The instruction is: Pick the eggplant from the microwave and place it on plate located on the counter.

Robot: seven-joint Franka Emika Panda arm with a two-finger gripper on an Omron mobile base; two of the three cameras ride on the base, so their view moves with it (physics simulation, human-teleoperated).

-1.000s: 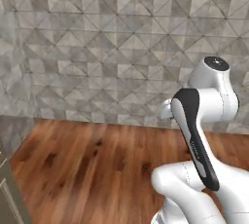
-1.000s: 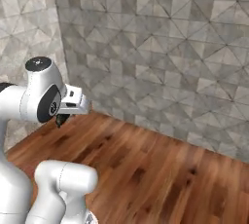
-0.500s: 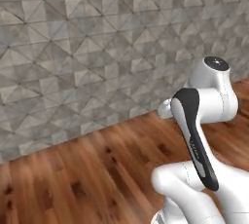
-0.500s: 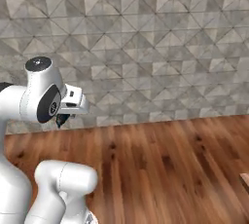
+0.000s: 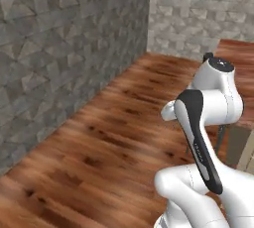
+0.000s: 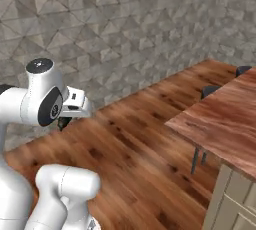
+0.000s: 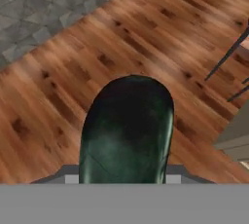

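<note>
The eggplant (image 7: 127,130), dark and glossy with a rounded end, fills the lower middle of the hand view and covers the fingertips. My gripper (image 6: 64,123) hangs in front of my arm's upper joint at the left of the right base view, shut on the eggplant, high over the wooden floor. A counter (image 6: 220,119) with a reddish-brown wood-grain top and beige cabinet fronts comes in from the right. The microwave and the plate are out of view.
Grey stone-tile walls (image 6: 125,29) meet in a corner (image 5: 149,19) ahead. Wood plank floor (image 5: 99,142) lies open between me and the walls. Dark stools (image 6: 210,91) on thin legs stand along the counter's far side.
The whole picture has swung: the base has turned, so the wall slid away and the counter with its stools came in at the right. The arm holds the same pose.
</note>
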